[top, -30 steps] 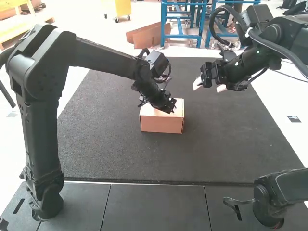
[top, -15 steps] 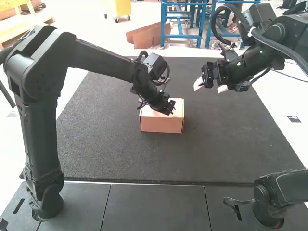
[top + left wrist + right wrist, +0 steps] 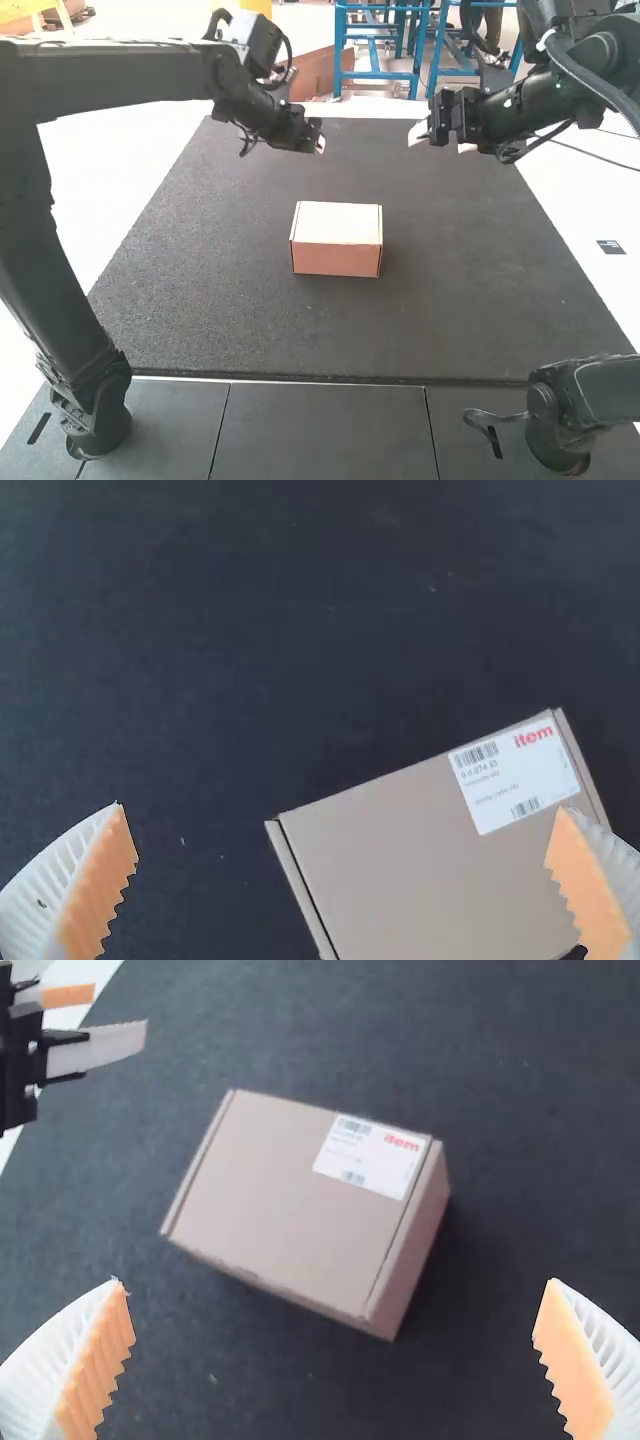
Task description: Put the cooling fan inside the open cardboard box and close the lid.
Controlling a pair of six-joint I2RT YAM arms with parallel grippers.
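From above, the cardboard box [image 3: 336, 238] sits on the black mat [image 3: 180, 260] that covers the table, its lid flat and shut. Both sets of jaws hang in the air beyond it, well apart from it. The left jaws are off past its far left corner and the right jaws off past its far right corner, and both are released and hold nothing. A second ago the left jaws were down on the top of the box. Now the left arm [image 3: 150, 70] has lifted and swung back and away. The right arm [image 3: 540, 90] has risen a little and drawn back too, and the box has not shifted.

From the left wrist, the white ribbed fingers [image 3: 85, 885] stand spread wide. The box [image 3: 430, 860] lies below them, off toward one finger, whose tip overlaps the box's corner by the white label [image 3: 510, 775].

From the right wrist, the fingers [image 3: 85, 1370] are likewise spread wide and bare. The box [image 3: 300, 1210] lies out ahead between their lines, touching neither, with its label [image 3: 375, 1155] facing up. The left arm's fingers [image 3: 95, 1042] show farther off, beyond the box.

With the lid shut, whatever is in the box is hidden.
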